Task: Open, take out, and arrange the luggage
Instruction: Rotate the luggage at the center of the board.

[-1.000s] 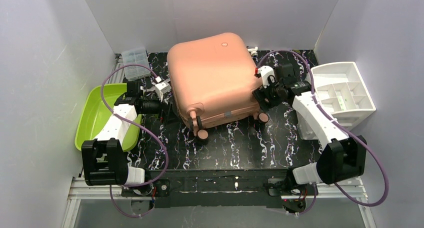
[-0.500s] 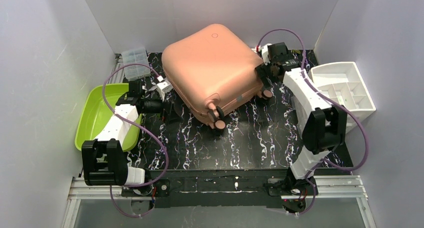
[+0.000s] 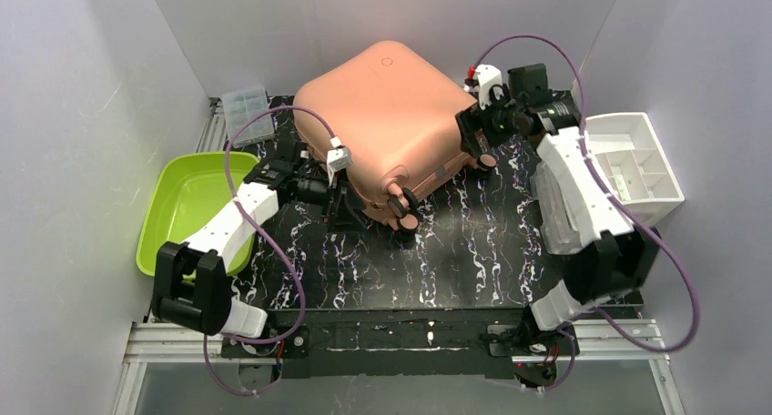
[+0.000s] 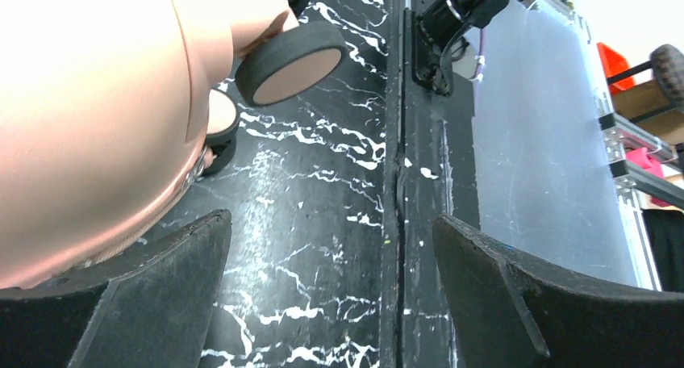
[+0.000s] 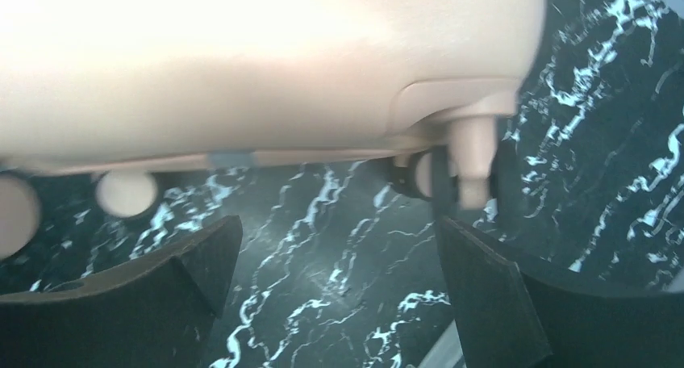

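Top external: luggage (image 3: pixel 382 115) turned further; left gripper (image 3: pixel 349 199), right gripper (image 3: pixel 471 144) spread wide beside it.

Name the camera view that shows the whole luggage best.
Top external: the luggage appears whole and shut, wheels included. The left wrist shows only a shell edge and two wheels; the right wrist shows its lower edge and wheels, blurred.

The suitcase (image 3: pixel 382 106) has swung round and slid toward the back wall (image 3: pixel 364 15), its 2 near wheels (image 3: pixel 401 213) now angled toward the front right. The left gripper (image 4: pixel 329 223) has come in from beside the tray (image 3: pixel 182 206) to the near-left corner. The right gripper (image 5: pixel 336 223) has moved farther back along the right edge.
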You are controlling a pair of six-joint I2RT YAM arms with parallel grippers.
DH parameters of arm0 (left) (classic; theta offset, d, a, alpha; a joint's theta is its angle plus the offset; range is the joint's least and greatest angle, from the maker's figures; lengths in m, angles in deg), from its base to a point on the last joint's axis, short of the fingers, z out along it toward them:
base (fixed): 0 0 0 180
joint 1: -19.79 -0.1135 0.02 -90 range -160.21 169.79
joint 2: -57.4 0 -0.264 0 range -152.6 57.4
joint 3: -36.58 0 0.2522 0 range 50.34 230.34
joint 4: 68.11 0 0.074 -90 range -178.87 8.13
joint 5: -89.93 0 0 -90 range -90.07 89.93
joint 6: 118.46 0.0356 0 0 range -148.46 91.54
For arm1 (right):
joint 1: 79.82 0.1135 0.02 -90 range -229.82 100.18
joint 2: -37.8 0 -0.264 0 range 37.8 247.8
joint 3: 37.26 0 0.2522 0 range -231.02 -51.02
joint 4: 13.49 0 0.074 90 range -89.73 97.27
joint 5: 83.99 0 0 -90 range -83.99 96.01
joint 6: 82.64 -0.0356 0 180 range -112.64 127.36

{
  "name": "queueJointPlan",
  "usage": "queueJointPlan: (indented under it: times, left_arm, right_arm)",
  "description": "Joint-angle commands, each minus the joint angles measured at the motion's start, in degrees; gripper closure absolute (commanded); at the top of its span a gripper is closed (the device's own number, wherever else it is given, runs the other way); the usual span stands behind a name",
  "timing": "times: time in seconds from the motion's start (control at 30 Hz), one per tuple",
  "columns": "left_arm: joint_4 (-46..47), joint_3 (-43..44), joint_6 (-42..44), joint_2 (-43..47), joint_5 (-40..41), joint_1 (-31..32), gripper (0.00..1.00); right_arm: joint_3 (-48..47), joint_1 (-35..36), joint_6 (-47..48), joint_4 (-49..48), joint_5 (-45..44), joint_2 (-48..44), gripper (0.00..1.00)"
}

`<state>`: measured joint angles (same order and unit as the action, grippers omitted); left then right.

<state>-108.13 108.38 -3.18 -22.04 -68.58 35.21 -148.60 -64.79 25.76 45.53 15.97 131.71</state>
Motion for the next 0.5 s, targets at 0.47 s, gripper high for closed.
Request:
queueJointPlan:
  times: [0.47]
  left_arm:
    - [20.55,1.26,-15.34,-9.38,3.03,5.91,0.05]
  right_arm:
    - [15.5,-0.13,2.62,-1.27,10.98,-17.05,0.0]
